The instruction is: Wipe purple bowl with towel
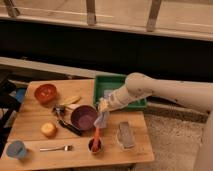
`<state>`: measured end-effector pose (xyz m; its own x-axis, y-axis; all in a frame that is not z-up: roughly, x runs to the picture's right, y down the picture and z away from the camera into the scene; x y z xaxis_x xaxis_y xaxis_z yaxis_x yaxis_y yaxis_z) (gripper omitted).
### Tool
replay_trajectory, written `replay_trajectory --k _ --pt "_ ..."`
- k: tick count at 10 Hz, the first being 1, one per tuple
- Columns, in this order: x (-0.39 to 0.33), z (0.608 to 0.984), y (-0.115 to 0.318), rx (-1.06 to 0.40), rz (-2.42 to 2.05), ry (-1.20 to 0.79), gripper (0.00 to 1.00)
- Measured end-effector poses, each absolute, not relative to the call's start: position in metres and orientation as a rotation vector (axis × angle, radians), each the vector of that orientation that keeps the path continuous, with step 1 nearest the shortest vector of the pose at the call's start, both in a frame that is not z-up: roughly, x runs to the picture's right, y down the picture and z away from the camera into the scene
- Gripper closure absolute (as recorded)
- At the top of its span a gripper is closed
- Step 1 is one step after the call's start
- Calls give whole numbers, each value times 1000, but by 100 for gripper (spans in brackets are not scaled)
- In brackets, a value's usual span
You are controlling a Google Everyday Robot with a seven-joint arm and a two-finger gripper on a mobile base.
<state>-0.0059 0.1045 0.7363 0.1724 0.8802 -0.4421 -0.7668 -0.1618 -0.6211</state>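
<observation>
Purple bowl (82, 117): round, smooth-sided, set mid wooden table (30, 120). Gripper (103, 106): hovered at bowl's tray-side rim, clenched on limp bluish towel (103, 120) dangling beside it. Rectangular green tray (117, 81) behind; round orange bowl (45, 92) far-left; metal fork (55, 148) near front edge.

This looks like a robot test area dressed as a small kitchen, not a home. A low wooden counter (30, 152) stands on a speckled floor (172, 145), and behind the counter rises a dark wall (100, 50) topped by metal railing posts (90, 12). On the counter sit a purple bowl (83, 117), an orange bowl (45, 92), a fork (55, 148) and, at its back edge, a green tray (107, 78). Above the counter's middle the robot's hand (103, 105) grips a towel (103, 120).
</observation>
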Motion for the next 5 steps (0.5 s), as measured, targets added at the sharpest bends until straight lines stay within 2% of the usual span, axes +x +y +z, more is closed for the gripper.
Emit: replay_trajectory --k 5 --pt "-62 698 121 -1035 1288 -248 100"
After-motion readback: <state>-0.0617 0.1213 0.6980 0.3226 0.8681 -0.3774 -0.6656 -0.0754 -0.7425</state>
